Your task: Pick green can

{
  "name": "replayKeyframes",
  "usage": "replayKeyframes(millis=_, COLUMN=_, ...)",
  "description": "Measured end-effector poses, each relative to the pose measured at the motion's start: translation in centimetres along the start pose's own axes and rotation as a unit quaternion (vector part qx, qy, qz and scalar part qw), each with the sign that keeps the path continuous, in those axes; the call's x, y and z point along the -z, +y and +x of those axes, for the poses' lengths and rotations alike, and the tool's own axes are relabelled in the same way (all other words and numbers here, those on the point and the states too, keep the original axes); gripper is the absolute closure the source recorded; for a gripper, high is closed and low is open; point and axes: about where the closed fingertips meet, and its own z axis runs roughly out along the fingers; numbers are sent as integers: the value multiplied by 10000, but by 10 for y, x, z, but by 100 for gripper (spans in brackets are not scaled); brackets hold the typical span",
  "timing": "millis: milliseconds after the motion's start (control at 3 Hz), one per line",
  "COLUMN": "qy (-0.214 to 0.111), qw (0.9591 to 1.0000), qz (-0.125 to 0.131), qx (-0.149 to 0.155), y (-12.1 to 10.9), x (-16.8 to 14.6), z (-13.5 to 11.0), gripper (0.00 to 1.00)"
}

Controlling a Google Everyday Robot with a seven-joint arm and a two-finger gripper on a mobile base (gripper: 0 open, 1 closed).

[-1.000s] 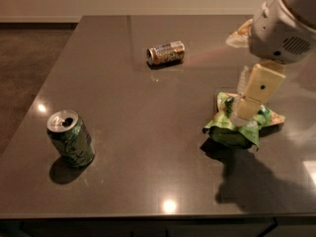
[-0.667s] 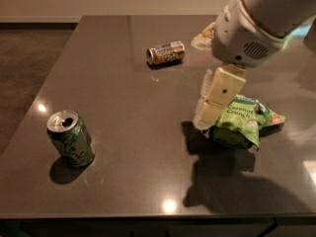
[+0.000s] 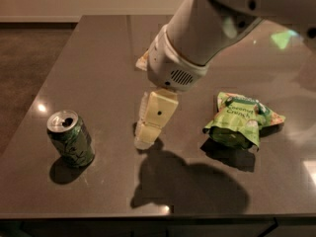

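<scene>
The can is stood upright near the table's front edge, well apart from the gripper, which is held low at mid-table. The gripper is fully opened. The can could be toppled if struck sideways.

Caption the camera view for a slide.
Gripper hovers between the upright green can and the snack bag.

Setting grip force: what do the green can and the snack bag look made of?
The green can: probably thin aluminium, glossy, with a silver rim and highlights. The snack bag: seemingly plastic film, shiny, crumpled into creases. The gripper hangs low over the table between them, apart from both.
</scene>
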Motion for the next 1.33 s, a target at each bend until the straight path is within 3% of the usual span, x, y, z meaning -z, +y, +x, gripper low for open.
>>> replayKeyframes(millis=667, qy=0, qw=9988, qz=-451, qx=163, y=19, x=-67, z=-40, gripper=0)
replayKeyframes(millis=1333, qy=-199, qw=9970, qz=-733, qx=134, y=35, x=-99, z=-73, gripper=0)
